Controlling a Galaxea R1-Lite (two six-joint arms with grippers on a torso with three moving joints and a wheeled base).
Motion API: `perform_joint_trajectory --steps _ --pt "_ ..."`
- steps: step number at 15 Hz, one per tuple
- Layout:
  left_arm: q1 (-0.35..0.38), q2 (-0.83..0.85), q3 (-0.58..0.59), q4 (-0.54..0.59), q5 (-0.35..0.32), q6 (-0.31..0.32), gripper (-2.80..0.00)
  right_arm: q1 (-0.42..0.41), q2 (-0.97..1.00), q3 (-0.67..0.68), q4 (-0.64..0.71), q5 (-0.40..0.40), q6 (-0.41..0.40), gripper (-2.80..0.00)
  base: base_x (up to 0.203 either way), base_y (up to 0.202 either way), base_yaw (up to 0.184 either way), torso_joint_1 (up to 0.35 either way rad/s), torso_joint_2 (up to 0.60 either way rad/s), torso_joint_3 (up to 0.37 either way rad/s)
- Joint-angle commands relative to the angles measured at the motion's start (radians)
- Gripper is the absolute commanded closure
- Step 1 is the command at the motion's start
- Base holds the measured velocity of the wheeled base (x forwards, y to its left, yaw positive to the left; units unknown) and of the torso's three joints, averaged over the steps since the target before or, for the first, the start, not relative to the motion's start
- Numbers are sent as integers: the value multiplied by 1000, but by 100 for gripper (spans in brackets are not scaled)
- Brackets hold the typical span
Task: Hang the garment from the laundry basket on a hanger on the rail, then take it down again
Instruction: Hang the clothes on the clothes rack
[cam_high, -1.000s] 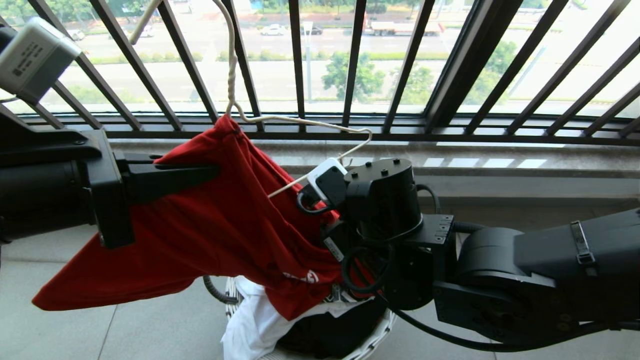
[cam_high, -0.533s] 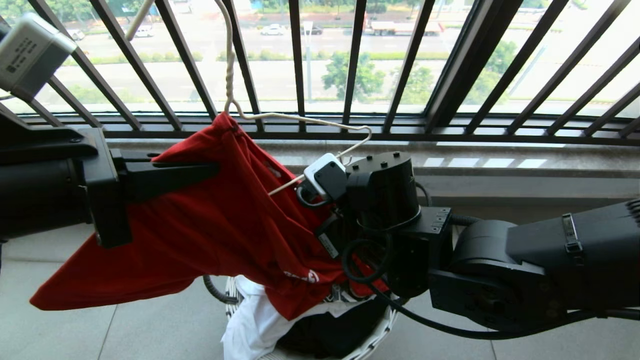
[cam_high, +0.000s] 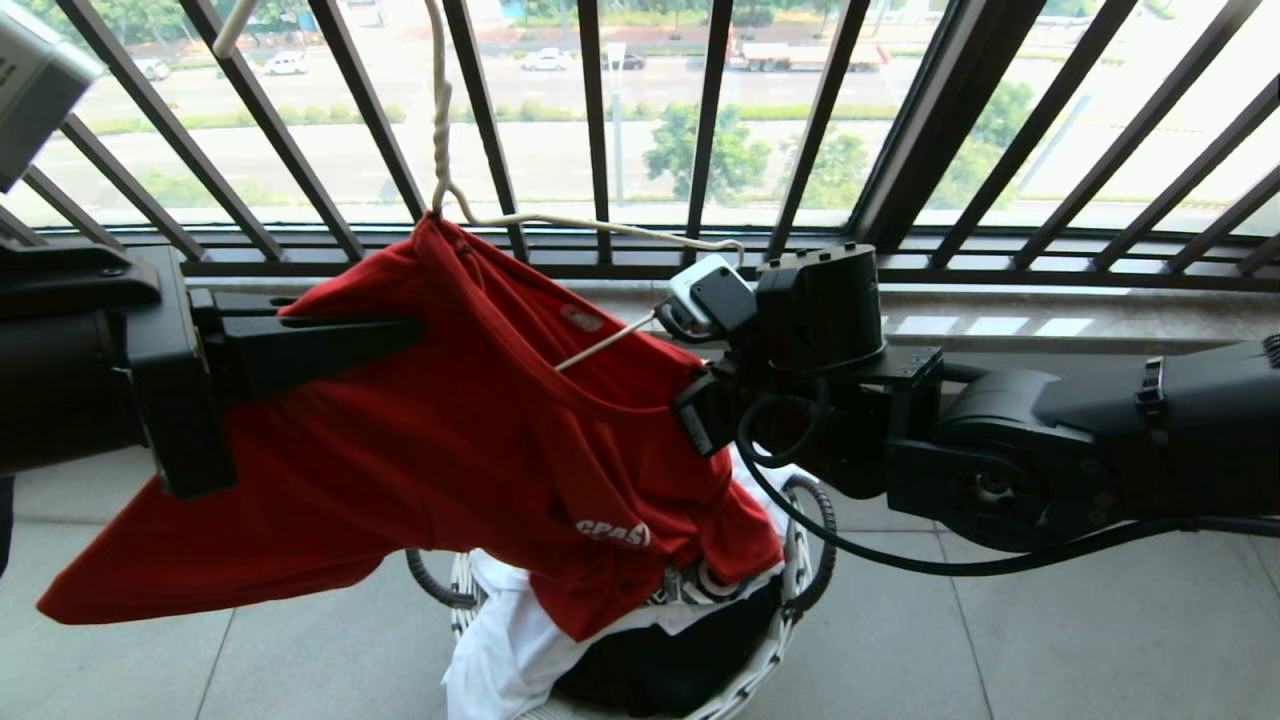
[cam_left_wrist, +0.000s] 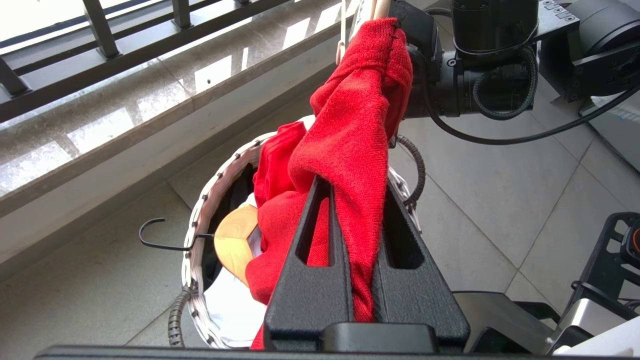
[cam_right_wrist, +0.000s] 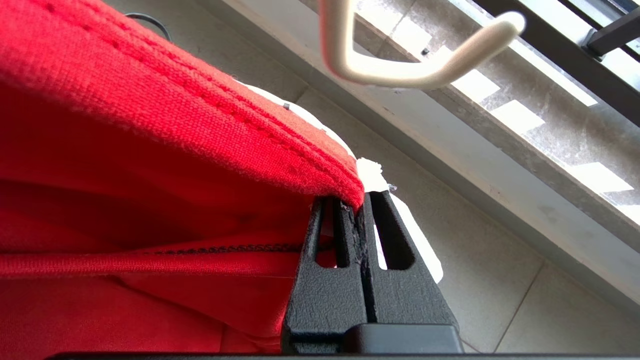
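The red garment (cam_high: 450, 430) hangs from the neck of the cream wire hanger (cam_high: 600, 224), whose hook runs up out of the head view. My left gripper (cam_high: 415, 335) is shut on a bunched fold of the garment (cam_left_wrist: 350, 110); cloth fills the gap between its fingers (cam_left_wrist: 310, 240). My right gripper (cam_high: 695, 400) is shut on the garment's stitched collar edge (cam_right_wrist: 320, 170), just below the bare end of the hanger (cam_right_wrist: 400, 75). The laundry basket (cam_high: 765, 655) stands on the floor under the hem. The rail is out of view.
A white shirt (cam_high: 510, 640) and a black one (cam_high: 660, 670) lie in the basket, along with a wooden hanger (cam_left_wrist: 235, 240) whose black hook (cam_left_wrist: 155, 240) sticks out. The black balustrade (cam_high: 600, 130) and a stone sill (cam_high: 1000, 310) are close behind. Grey tiles (cam_high: 1050, 640) lie around.
My right arm has risen and swung right, drawing the collar edge out towards the hanger's bare end. The garment has spread wider and its white lettering shows more. My left gripper keeps its hold.
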Motion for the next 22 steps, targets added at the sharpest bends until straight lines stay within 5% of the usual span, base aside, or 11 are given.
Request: perform_joint_trajectory --steps 1,11,16,22 --pt "0 -1 0 -1 -4 1 0 -25 -10 -6 -1 46 17 0 0 0 0 0 0 0" --pt "-1 4 9 0 -5 4 0 -122 -13 -48 -4 261 115 0 0 0 0 0 0 0" --pt "-5 10 12 0 -5 5 0 -150 -24 -56 9 277 115 0 0 0 0 0 0 0" --pt "-44 23 29 0 -5 16 0 -185 -62 -126 202 358 178 0 0 0 0 0 0 0"
